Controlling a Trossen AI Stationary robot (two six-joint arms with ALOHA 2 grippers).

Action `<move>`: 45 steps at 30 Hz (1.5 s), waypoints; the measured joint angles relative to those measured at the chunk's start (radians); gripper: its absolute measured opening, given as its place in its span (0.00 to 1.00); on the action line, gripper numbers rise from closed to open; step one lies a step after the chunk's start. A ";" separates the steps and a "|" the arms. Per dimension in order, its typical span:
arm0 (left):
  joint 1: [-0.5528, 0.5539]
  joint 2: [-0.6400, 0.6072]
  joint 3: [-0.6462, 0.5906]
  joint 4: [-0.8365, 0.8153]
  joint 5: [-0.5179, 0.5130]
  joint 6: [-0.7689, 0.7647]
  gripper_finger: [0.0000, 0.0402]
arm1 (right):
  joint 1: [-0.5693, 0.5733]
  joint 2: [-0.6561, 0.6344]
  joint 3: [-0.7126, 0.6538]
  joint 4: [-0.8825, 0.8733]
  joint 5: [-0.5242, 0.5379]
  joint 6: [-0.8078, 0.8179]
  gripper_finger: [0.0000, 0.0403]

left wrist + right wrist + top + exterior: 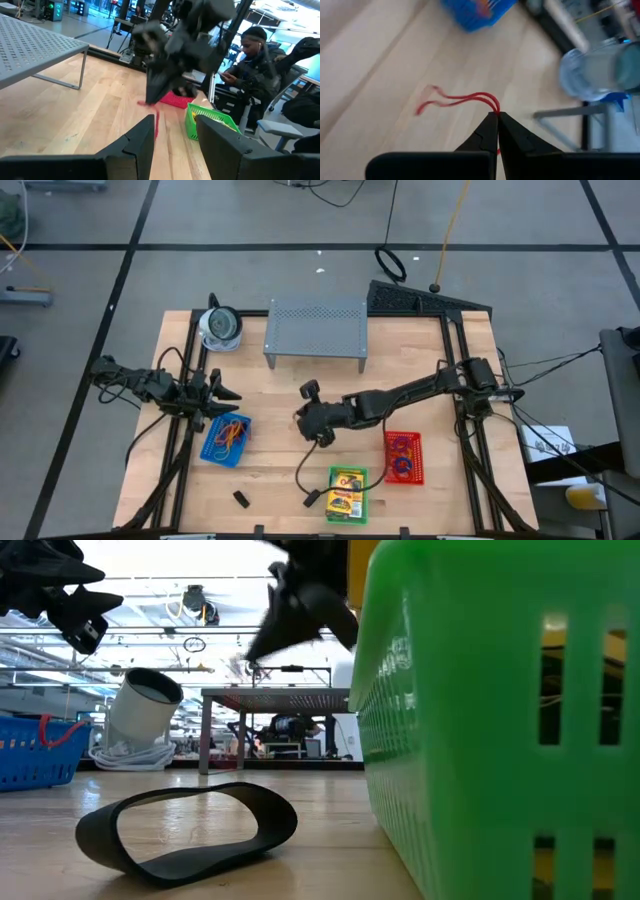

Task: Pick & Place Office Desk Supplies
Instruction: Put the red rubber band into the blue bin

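My right gripper point(497, 116) is shut on a thin red rubber band point(452, 100) above the middle of the table point(270, 480). It also shows in the high view point(309, 392) and, blurred, in the left wrist view point(160, 87). My left gripper point(175, 140) waits open at the table's left, beside a blue basket point(227, 438) that holds rubber bands. A green basket point(347, 493) holds crayon boxes, and a red basket point(404, 457) stands to its right. A black band loop point(190, 830) and a small black clip point(241, 499) lie on the table near the front edge. My right gripper pinches the red rubber band partway along its loop point(491, 106), both strands together between the two fingertips. The fingers slant downward toward the table's left. The rest of the band point(156, 122) trails slack from the tips; whether it is clear of the wood, I cannot tell.
A grey perforated metal shelf point(316, 330) stands at the far middle, with a round white-grey object point(220, 328) to its left. A person point(252, 65) sits beyond the table's right side. Bare wood lies between the shelf and the baskets.
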 joint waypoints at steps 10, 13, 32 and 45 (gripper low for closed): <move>0.000 0.000 0.000 0.000 0.000 0.000 0.38 | -0.019 -0.018 0.001 0.307 -0.176 0.071 0.00; 0.000 0.000 0.000 0.000 0.000 0.000 0.38 | -0.025 -0.016 0.001 0.387 -0.217 0.104 0.00; 0.000 0.000 0.000 0.003 0.001 0.000 0.38 | -0.058 0.308 0.426 0.457 -0.424 0.191 0.00; 0.000 0.000 0.000 0.000 0.001 0.000 0.38 | -0.060 0.525 0.688 0.436 -0.453 0.250 0.00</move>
